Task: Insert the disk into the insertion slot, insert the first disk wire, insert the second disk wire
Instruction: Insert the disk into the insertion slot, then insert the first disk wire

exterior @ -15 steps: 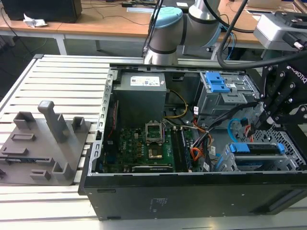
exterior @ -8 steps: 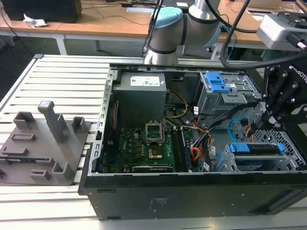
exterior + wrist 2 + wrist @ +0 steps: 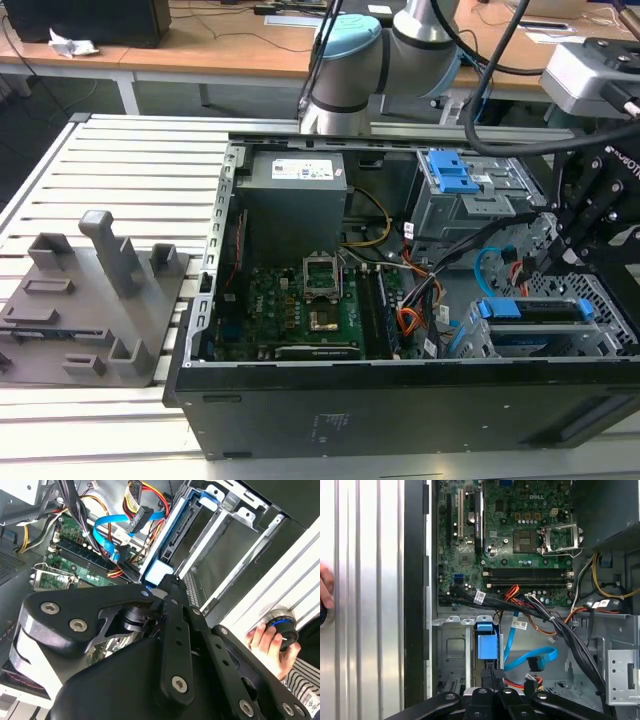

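The robot's black gripper [image 3: 492, 673], its fingers seemingly pressed together, rested against the end of the silver-grey hard drive in its bright blue plastic caddy [image 3: 530, 309]. The drive sat in the wide bay of the grey perforated sheet-metal cage [image 3: 608, 300]. A square, straight push looked wisest, keeping clear of the thin flat light-blue cable [image 3: 532, 656] looping free just beside.

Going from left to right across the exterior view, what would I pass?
Grey fixture on the slatted table → green motherboard → looped orange wires → disk in its blue caddy.
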Motion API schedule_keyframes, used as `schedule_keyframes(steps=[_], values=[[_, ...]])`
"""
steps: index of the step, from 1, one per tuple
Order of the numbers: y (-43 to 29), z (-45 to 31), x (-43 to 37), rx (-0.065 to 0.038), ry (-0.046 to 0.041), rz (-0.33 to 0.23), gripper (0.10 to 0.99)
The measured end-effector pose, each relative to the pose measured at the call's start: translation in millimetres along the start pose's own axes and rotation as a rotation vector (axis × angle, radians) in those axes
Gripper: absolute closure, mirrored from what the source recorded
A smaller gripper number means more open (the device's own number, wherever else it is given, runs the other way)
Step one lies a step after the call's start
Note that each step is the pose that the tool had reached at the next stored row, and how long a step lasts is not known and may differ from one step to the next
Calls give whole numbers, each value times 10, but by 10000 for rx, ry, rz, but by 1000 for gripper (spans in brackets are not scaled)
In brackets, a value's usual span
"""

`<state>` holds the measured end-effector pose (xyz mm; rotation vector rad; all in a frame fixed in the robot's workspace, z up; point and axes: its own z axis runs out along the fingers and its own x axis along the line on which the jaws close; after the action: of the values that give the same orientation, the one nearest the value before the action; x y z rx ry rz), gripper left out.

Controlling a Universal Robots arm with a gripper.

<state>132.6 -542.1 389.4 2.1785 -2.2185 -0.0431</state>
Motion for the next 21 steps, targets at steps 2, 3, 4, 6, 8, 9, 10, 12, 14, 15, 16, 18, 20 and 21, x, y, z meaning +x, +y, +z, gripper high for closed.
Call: schedule_keyframes(steps=[2,3,4,6,8,9,10,12,14,15,16,18,20,21], values=[[-3,67,0,0,-1,0,980],[-5,95,-1,0,-1,0,980],[-7,121,-1,0,0,0,980],[-9,152,-1,0,1,0,980],[-10,153,-1,0,1,0,980],[-10,153,-1,0,1,0,980],[-10,154,-1,0,0,0,980],[-10,153,-1,0,0,0,980],[-10,154,-1,0,0,0,980],[-11,154,-1,0,0,0,980],[-11,154,-1,0,0,0,980],[-11,154,-1,0,0,0,980],[-12,155,-1,0,0,0,980],[-12,155,-1,0,0,0,973]])
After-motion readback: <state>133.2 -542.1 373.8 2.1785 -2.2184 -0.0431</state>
